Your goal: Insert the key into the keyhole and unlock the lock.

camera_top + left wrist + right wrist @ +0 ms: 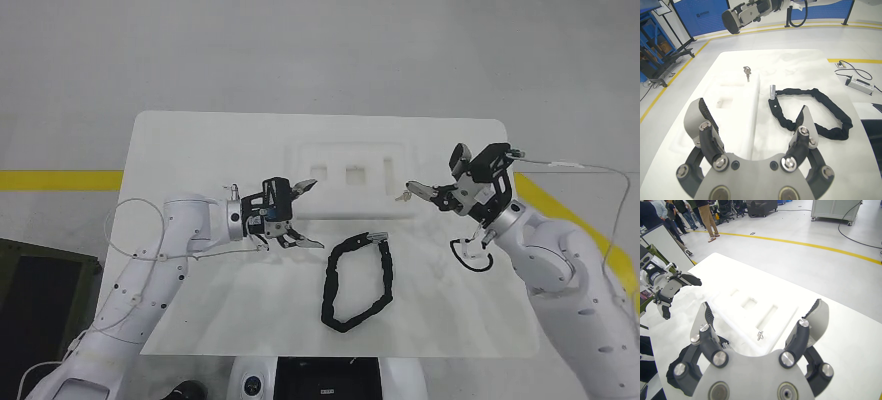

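A small silver key [403, 196] stands upright in the near edge of a white foam tray [300, 160]. In the left wrist view the key [747, 73] shows at the tray's far end; in the right wrist view the key [760, 335] sits close between the fingers. My right gripper [422, 196] hovers open just right of it. A black sleeved chain lock [355, 285] lies looped in front of the tray, its silver cylinder [772, 91] lying flat beside the foam. My left gripper [305, 213] is open, left of the chain, holding nothing.
The foam tray [745, 117] has three rectangular pockets and takes up the table's middle back. The white table [200, 150] has bare room at left, right and front. A power adapter [860, 83] with cables lies on the floor beyond the table.
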